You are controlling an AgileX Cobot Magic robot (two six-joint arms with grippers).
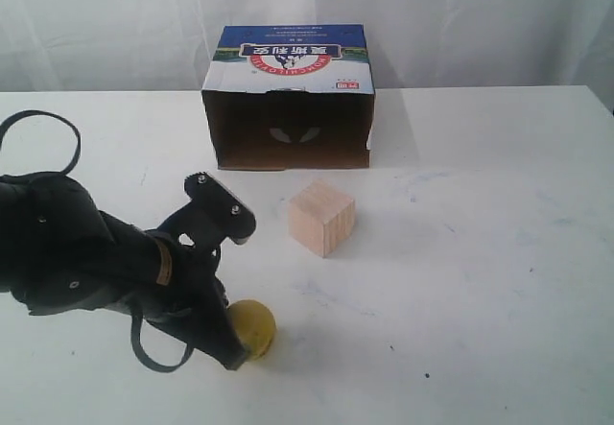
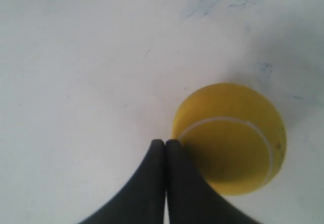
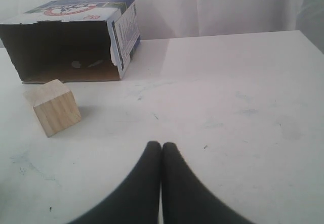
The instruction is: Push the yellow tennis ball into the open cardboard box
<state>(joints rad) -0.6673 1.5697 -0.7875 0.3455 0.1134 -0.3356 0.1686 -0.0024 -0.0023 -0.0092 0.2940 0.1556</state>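
Note:
The yellow tennis ball (image 1: 253,326) lies near the table's front, left of centre. My left gripper (image 1: 233,358) is shut, its black tips resting against the ball's left side; in the left wrist view the ball (image 2: 230,138) with its pale seam touches the closed left gripper (image 2: 165,143). The open cardboard box (image 1: 288,99) lies on its side at the back centre, dark opening facing the front. In the right wrist view the box (image 3: 71,37) is far off, and my right gripper (image 3: 161,145) is shut with nothing in it. The right arm is out of the exterior view.
A pale wooden cube (image 1: 321,217) stands between the ball and the box opening, a little right of the ball; the same cube (image 3: 52,106) shows in the right wrist view. The white table (image 1: 499,252) stretches to the right. A white curtain hangs behind.

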